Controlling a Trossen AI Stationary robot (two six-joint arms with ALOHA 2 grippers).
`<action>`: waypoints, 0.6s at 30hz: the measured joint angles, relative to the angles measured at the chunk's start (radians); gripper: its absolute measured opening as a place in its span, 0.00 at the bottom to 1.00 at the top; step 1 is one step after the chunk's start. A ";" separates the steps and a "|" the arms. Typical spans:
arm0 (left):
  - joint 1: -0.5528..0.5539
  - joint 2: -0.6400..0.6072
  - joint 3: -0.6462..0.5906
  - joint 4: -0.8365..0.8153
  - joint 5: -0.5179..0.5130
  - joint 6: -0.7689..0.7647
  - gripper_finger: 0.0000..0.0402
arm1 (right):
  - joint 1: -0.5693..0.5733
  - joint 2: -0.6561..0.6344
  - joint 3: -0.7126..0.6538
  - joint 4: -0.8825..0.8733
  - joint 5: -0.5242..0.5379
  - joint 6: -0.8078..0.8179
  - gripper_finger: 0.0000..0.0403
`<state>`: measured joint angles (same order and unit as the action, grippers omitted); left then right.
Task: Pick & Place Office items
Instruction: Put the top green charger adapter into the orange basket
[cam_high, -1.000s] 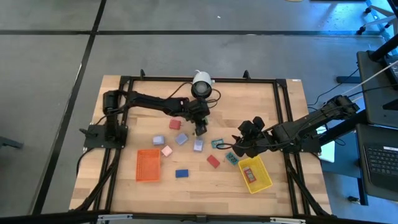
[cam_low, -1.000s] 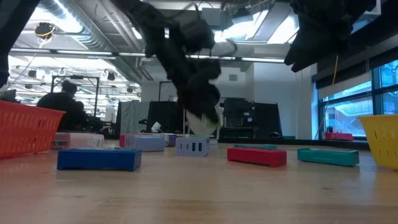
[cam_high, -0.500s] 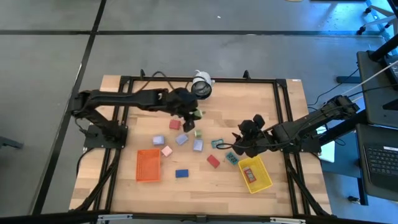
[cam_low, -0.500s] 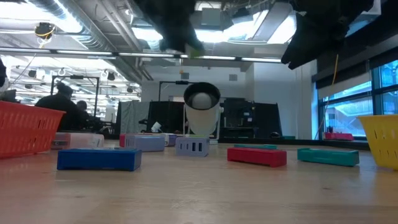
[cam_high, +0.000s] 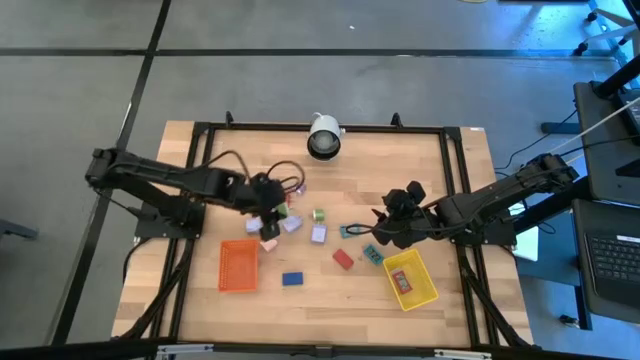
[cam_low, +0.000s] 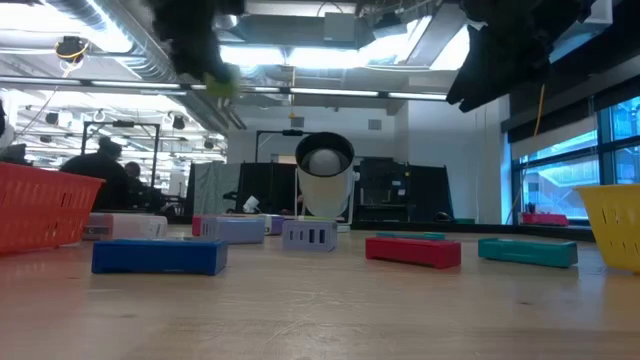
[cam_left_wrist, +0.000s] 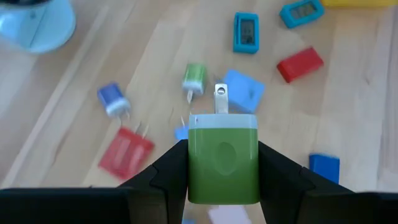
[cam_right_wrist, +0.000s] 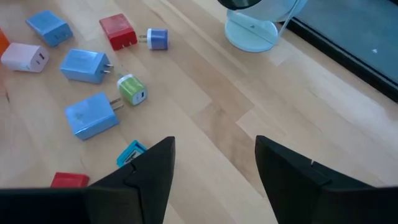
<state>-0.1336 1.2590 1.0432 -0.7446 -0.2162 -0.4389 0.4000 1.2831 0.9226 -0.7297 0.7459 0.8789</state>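
Above the table, the left gripper (cam_left_wrist: 222, 180) has retreated leftward from the white camera (cam_high: 322, 137) and now hangs just beyond the orange tray (cam_high: 238, 265), clamped on a green charger (cam_left_wrist: 222, 163). Beneath it lie a small green plug (cam_left_wrist: 194, 77), red charger (cam_left_wrist: 125, 151) and blue pieces. Rightward, the right gripper (cam_right_wrist: 214, 165) stays spread, empty, beside the yellow tray (cam_high: 411, 279).

Left gripper (cam_high: 270, 210) over table's (cam_high: 450, 310) left-centre, above cluster of small items, beside red piece (cam_high: 280, 201). Orange tray (cam_high: 238, 265) near front-left; blue block (cam_high: 292, 279) beside it. Small green piece (cam_high: 319, 215) and lilac piece (cam_high: 318, 234) mid-table. Right gripper (cam_high: 385, 228) right of centre, near teal pieces (cam_high: 351, 231). Red block (cam_high: 343, 259) between. Yellow tray (cam_high: 411, 279) toward front-right. White camera (cam_high: 323, 137) at back edge.
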 joint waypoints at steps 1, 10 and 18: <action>-0.023 -0.019 -0.013 -0.020 -0.012 -0.020 0.36 | 0.000 0.000 0.000 0.002 -0.002 0.001 0.55; -0.243 -0.161 -0.128 -0.058 -0.132 -0.249 0.36 | -0.002 0.000 0.000 0.027 0.004 0.003 0.55; -0.415 -0.178 -0.220 -0.079 -0.134 -0.428 0.36 | -0.002 0.000 0.000 0.078 0.006 0.002 0.55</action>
<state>-0.5487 1.0813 0.8236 -0.8236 -0.3499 -0.8671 0.3981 1.2831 0.9226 -0.6519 0.7519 0.8811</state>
